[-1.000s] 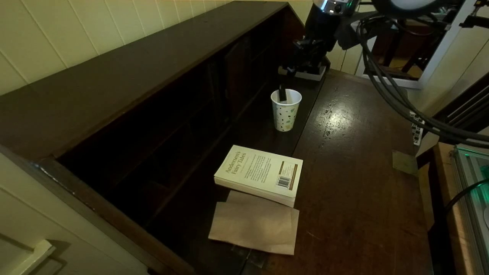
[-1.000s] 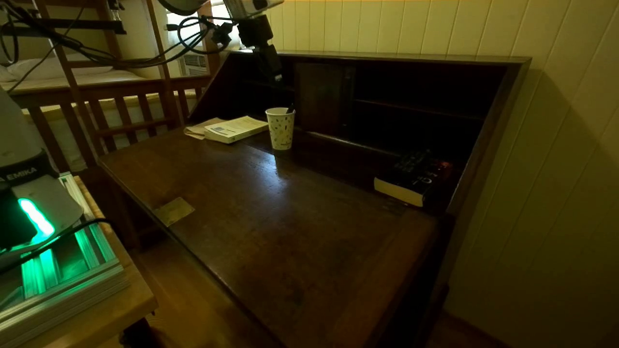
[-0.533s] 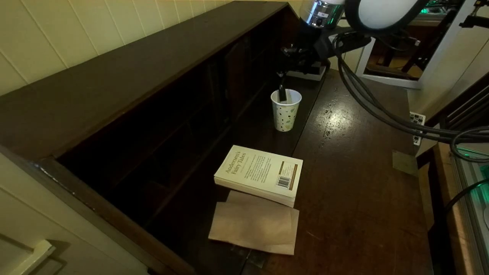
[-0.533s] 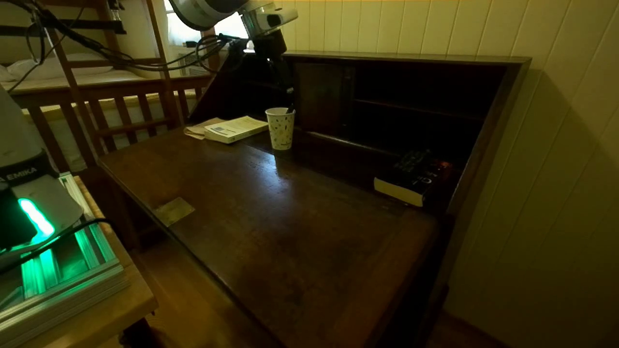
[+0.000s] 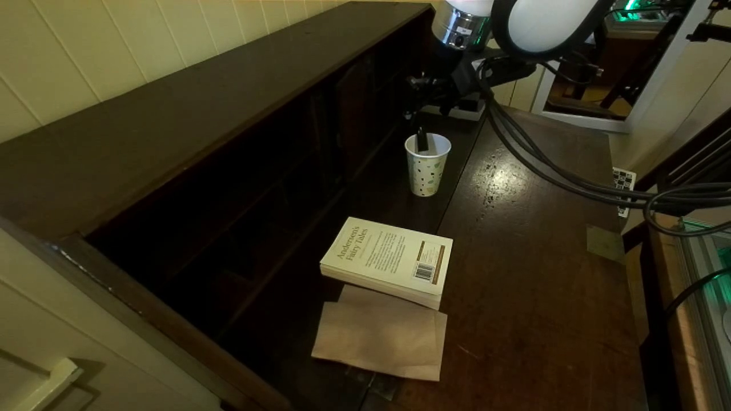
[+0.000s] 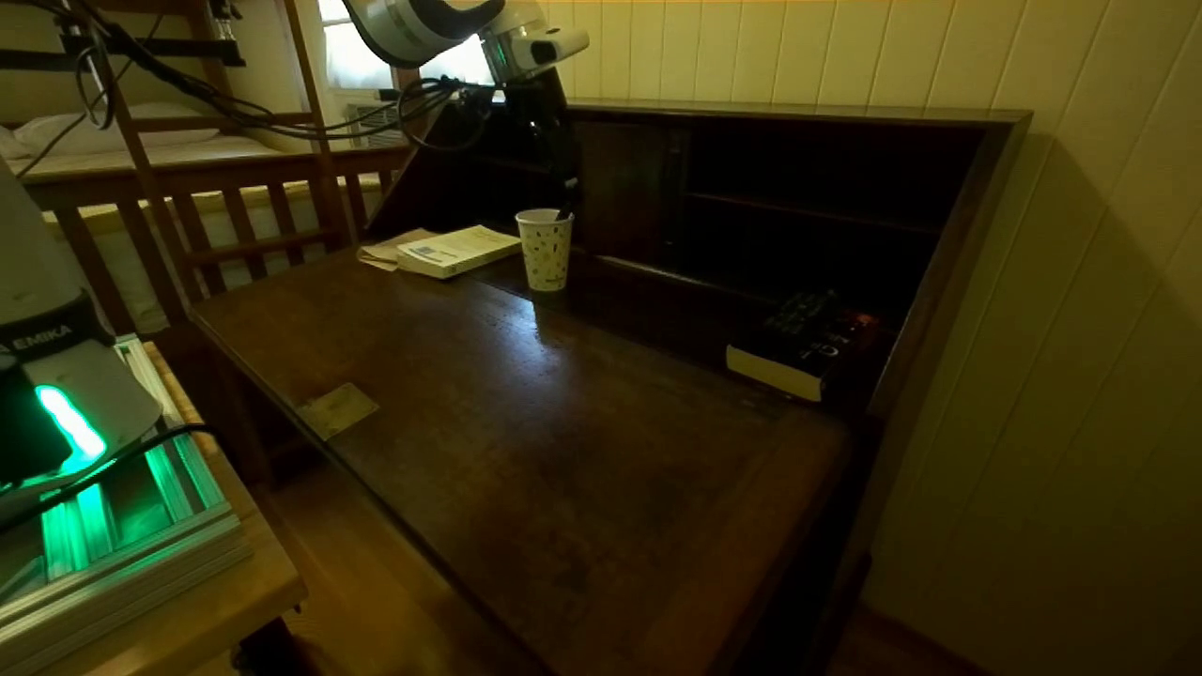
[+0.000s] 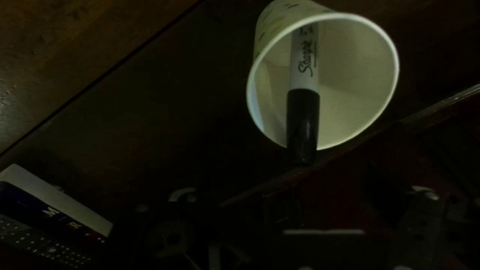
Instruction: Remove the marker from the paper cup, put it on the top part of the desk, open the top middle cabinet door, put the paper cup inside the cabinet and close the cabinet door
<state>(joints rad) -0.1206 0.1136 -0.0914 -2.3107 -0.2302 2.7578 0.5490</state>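
White speckled paper cup (image 5: 426, 171), tapered, round-rimmed, smooth cylindrical marker (image 7: 304, 93) partly inside.

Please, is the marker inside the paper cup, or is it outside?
Inside. The wrist view shows the marker leaning in the paper cup, its black end past the rim.

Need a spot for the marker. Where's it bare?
The ledge along the wall looks bare. So does the desk between cup and yellowish square. Crowded: around the cup, with marker sticking up and tool close by; and where white book and brown paper lie together.
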